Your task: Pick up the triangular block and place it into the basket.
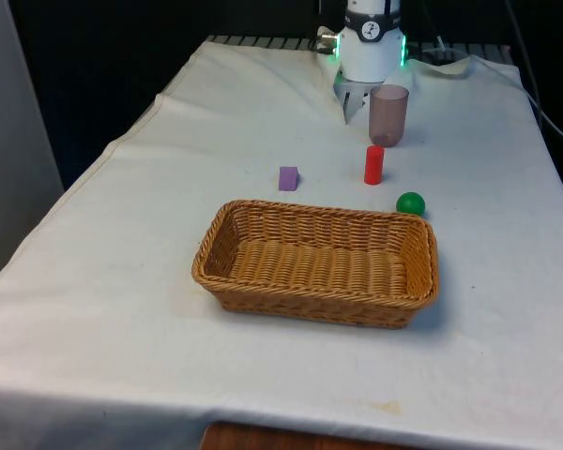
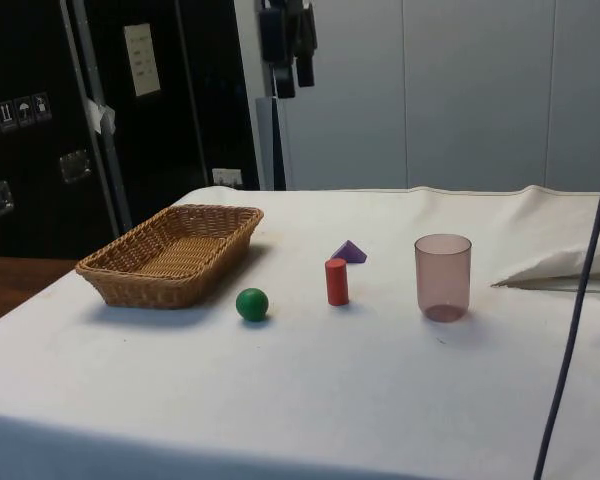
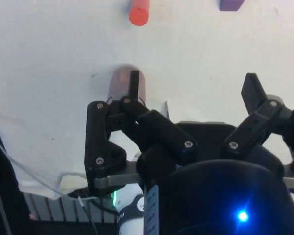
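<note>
1. The gripper point(image 3: 193, 83) hangs high above the white cloth with its two black fingers point(image 3: 134, 88) spread wide apart and nothing between them.
2. Seen from the wrist, the pinkish tumbler point(image 3: 126, 82) stands on the cloth almost directly under one finger.
3. In the side view the tumbler point(image 2: 442, 277) is upright, translucent and empty; taking it as the landmark, the other small things lie on the side of it towards the basket.
4. The red cylinder point(image 1: 373, 165) stands on end near the tumbler point(image 1: 388, 114), between it and the basket, touching neither.
5. The triangular block point(image 1: 288, 178), purple, rests on the cloth farther from the tumbler than the cylinder, off to the front view's left of it. In the side view the triangular block point(image 2: 349, 252) lies just behind the cylinder point(image 2: 336, 281), apart from it. It is outside the basket, near its long rim.
6. The green ball point(image 1: 410, 203) lies past the cylinder from the tumbler, just beside the basket's corner.
7. The basket point(image 1: 230, 286), woven wicker and rectangular, is farthest from the tumbler, and it holds nothing.
</note>
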`<state>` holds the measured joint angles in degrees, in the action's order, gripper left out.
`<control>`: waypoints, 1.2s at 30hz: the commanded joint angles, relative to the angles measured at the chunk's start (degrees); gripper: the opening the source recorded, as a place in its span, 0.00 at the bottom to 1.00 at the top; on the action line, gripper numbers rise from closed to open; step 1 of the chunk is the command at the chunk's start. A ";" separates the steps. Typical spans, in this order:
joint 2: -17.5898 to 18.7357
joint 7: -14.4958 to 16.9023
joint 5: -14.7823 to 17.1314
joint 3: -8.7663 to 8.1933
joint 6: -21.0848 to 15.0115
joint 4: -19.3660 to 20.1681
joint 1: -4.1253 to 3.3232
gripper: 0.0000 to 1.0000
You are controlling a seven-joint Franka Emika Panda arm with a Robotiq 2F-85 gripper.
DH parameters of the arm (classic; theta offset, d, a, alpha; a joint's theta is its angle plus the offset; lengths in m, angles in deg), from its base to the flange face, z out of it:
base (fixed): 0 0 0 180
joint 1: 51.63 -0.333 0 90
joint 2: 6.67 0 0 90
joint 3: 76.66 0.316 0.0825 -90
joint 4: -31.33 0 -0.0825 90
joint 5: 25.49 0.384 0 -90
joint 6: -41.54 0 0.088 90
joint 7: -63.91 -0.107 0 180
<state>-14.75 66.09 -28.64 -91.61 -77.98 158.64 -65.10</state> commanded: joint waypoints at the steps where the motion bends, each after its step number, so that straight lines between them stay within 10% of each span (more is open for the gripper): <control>1: -0.11 0.17 -0.06 -0.17 -0.29 0.52 0.06 1.00; 36: 5.84 1.49 -1.15 -6.07 -22.57 14.44 0.34 1.00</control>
<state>-9.36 67.69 -29.38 -97.46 -98.49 172.22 -64.92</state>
